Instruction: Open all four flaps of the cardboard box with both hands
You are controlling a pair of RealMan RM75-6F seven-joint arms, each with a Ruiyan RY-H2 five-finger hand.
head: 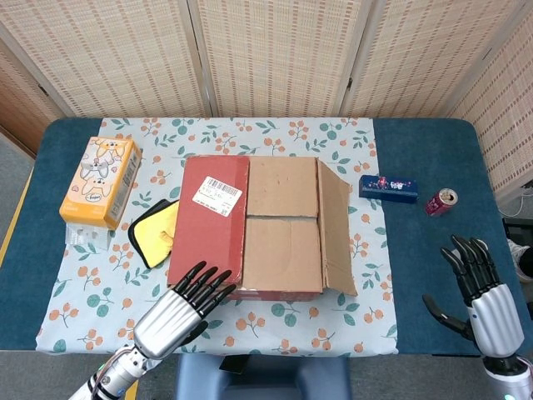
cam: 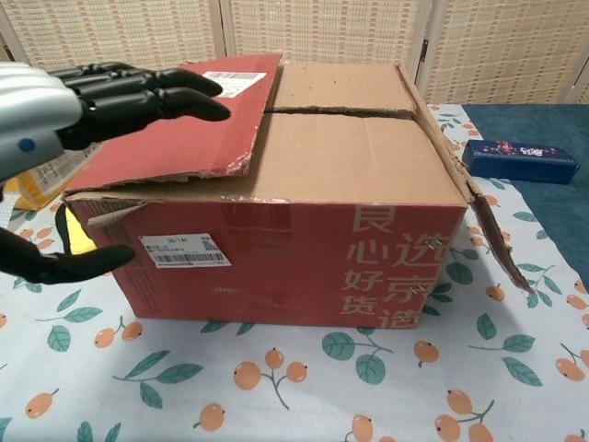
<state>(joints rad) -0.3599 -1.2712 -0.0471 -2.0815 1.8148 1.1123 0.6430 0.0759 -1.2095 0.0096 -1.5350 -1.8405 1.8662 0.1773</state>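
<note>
From the head view, the box (head: pixel 262 225) sits in the middle of the table (head: pixel 425 250), on a cloth (head: pixel 350 317) with leaves and little oranges. Its long side runs left to right. The red flap (head: pixel 208 218) lies over the left part of the top. Two brown flaps (head: pixel 281 221) lie flat with a crack between them. The right flap (head: pixel 336 227) tips down over the side. The left hand (head: pixel 176 312) is at the box's near left corner, fingers spread over the red flap, holding nothing. The right hand (head: pixel 481 292) is far off at the right edge, fingers apart and empty. A tissue pack (head: pixel 100 182), a yellow cloth (head: pixel 154 233), a blue case (head: pixel 388 188) and a can (head: pixel 440 201) are on the table. Woven screens (head: pixel 275 54) stand behind.

From the chest view, the box (cam: pixel 276 249) fills the picture. The left hand (cam: pixel 69 106) is over the red flap (cam: pixel 184 120), thumb below by the box's front. I cannot tell if it touches. Its wrist is cut off.
</note>
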